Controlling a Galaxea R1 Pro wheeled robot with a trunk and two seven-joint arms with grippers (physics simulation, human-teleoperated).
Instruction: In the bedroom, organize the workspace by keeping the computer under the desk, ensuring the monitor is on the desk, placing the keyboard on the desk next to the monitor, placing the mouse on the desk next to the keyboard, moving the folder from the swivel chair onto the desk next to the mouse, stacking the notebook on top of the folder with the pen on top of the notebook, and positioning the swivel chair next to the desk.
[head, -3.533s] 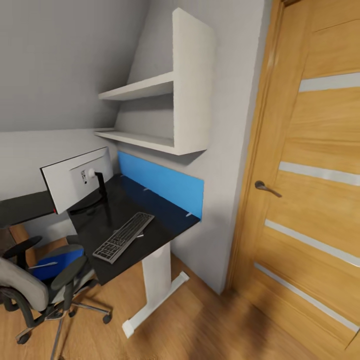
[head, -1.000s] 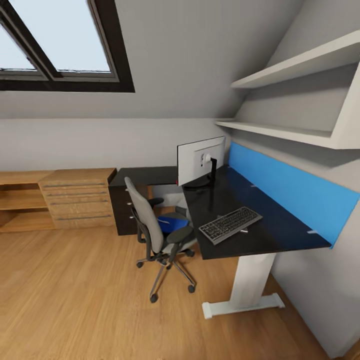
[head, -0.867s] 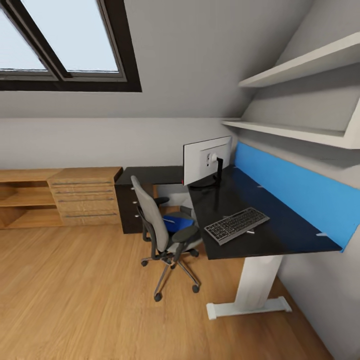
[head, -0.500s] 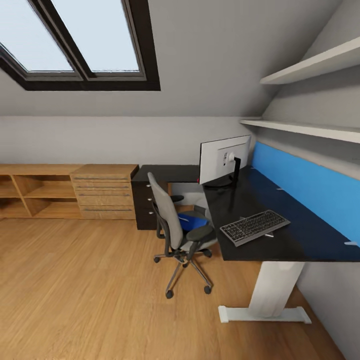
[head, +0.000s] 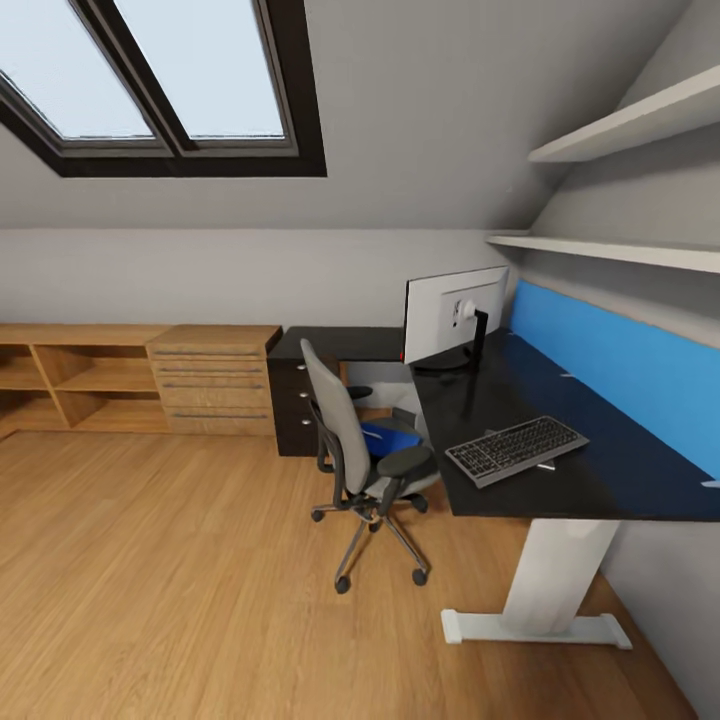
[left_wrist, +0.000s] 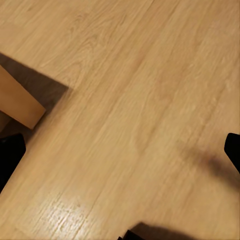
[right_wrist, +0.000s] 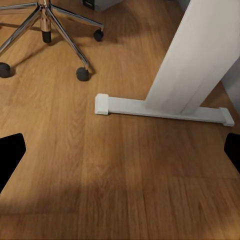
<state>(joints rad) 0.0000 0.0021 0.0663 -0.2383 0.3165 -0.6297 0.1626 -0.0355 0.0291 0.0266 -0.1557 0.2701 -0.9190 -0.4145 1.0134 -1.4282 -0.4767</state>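
Nearest to us, our right gripper (right_wrist: 120, 150) hung over warm, grained wooden floor (right_wrist: 125, 190), its two black fingertips (right_wrist: 10, 155) spread wide at the frame's edges with nothing between them. Our left gripper (left_wrist: 120, 155) was likewise spread wide and empty above paler planks, a corner of light wooden furniture (left_wrist: 17, 102) nearby. Just beyond the right gripper stood the desk's smooth white leg (right_wrist: 192, 55) on its flat foot bar, and the swivel chair's shiny metal star base (right_wrist: 55, 25) on black castors.

From our head view, the swivel chair (head: 350, 450) sat just beside the desk (head: 600, 470), its grey padded back tall and curved, its armrests dark and rounded; a flat blue object (head: 390, 437) lay on its seat. On the glossy black desktop the slim keyboard (head: 516, 449) lay at an angle, a thin white pen (head: 545, 466) poking out at its near edge. Farther back stood the monitor (head: 452, 313), pale grey back toward us, before the blue back panel (head: 610, 360). Beyond were the black drawer unit (head: 293, 410), a light wooden dresser (head: 212, 378), white wall shelves (head: 620, 130) and a dark-framed skylight (head: 170, 80).
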